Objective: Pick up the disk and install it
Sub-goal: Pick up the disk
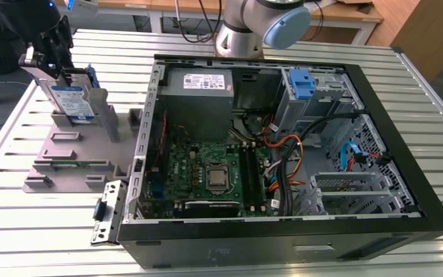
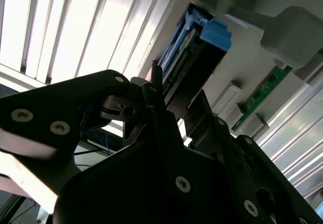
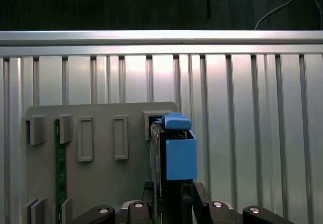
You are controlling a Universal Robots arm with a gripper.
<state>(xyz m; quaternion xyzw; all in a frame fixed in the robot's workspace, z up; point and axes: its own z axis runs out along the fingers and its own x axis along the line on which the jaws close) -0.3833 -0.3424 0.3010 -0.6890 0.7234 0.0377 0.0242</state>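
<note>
The disk point(image 1: 73, 99) is a silver drive with a white-and-blue label in blue carrier rails. It stands upright on edge at the back of the grey fixture plate point(image 1: 75, 153), at the exterior view's left. My gripper point(image 1: 55, 74) reaches down on its top end. In the first wrist view the disk point(image 3: 174, 153) is seen edge-on with its blue rail facing the camera, and my gripper point(image 3: 171, 187) has one black finger point(image 3: 148, 191) against each flat side. In the second wrist view, the disk point(image 2: 194, 50) runs out from between the same fingers point(image 2: 156, 82). The jaws look shut on it.
An open computer case point(image 1: 375, 228) lies on the slatted metal table point(image 1: 21, 231), with a grey power-supply box point(image 1: 198, 86), a motherboard point(image 1: 214, 173), cables and a bare blue bracket point(image 1: 302, 83) in its bay. A green memory stick point(image 3: 60, 168) sits in the fixture. The arm's base point(image 1: 241, 34) stands behind the case.
</note>
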